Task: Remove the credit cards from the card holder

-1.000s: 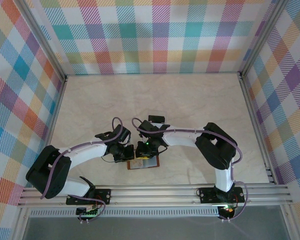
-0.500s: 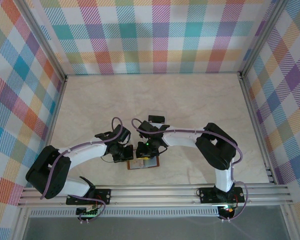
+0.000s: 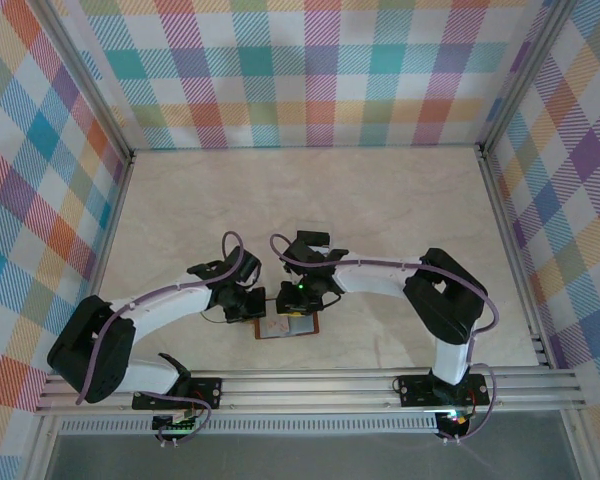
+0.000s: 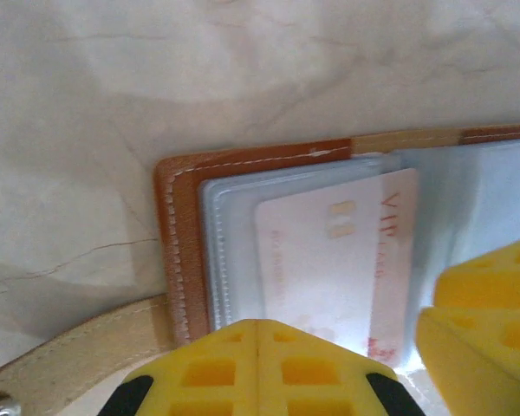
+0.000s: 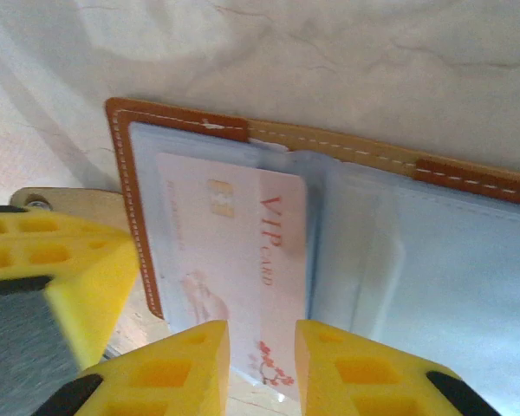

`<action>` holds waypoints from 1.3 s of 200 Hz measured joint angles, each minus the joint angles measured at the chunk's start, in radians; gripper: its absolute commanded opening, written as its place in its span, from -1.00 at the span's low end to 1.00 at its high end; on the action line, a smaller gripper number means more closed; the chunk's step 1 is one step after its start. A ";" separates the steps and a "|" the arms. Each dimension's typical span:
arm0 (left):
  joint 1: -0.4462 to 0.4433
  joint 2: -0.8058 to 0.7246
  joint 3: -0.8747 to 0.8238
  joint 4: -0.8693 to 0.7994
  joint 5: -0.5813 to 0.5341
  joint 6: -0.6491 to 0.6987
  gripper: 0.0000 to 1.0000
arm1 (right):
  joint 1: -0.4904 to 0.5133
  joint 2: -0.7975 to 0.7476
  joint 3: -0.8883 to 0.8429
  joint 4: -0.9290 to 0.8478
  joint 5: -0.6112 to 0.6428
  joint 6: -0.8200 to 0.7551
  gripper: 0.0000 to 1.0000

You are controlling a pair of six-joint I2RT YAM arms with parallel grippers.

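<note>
Big pale table [image 3: 380, 210] underneath it all. Near its front edge, between the two arm tips, the brown card holder [image 3: 287, 327], lying open and flat. Inside, soft grey-blue pockets [image 5: 433, 260] on both halves. In the left half's pocket, one pale credit card [image 5: 234, 243] with red "VIP" letters and a little gold chip; hard to tell how far in. At the holder's near left corner, by its tan strap [image 4: 78, 347], the left fingers [image 4: 238, 351], pressed together with no gap. Over the card's near edge, the right fingers [image 5: 199, 355], a little apart, with that edge showing in the gap.
</note>
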 measured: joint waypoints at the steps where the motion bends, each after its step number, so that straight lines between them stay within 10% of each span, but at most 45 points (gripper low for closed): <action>1: -0.002 0.000 0.001 0.000 0.000 0.000 -0.89 | -0.001 0.000 -0.001 0.000 0.000 0.000 -0.45; 112: -0.030 0.103 0.032 0.004 0.003 0.025 -0.91 | -0.016 0.042 -0.034 0.080 -0.057 0.000 -0.48; 260: -0.030 0.108 0.039 0.002 -0.006 0.035 -0.91 | -0.040 -0.046 -0.070 0.071 -0.058 -0.027 -1.00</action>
